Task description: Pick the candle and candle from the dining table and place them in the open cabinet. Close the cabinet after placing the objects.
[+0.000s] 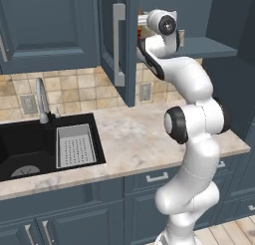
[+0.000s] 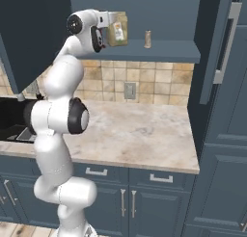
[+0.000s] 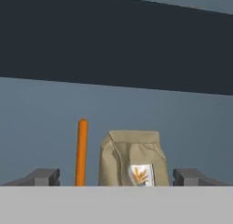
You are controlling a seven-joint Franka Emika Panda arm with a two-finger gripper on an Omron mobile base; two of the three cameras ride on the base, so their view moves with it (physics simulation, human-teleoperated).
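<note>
My gripper (image 3: 116,177) is raised into the open cabinet (image 2: 169,50) and stands open, its fingertips (image 3: 43,176) far apart at the bottom of the hand view. Ahead of it a slender orange-red candle (image 3: 82,152) stands upright on the blue shelf, touching neither finger. The stubby grey-beige candle (image 2: 148,39) stands further right on the same shelf. The dining table is out of view.
A brown paper bag (image 3: 132,159) (image 2: 117,29) stands on the shelf right beside the slender candle. The cabinet doors hang open on both sides, with long silver handles (image 1: 118,45) (image 2: 226,43). Below are the marble counter (image 2: 144,130) and a black sink (image 1: 35,149).
</note>
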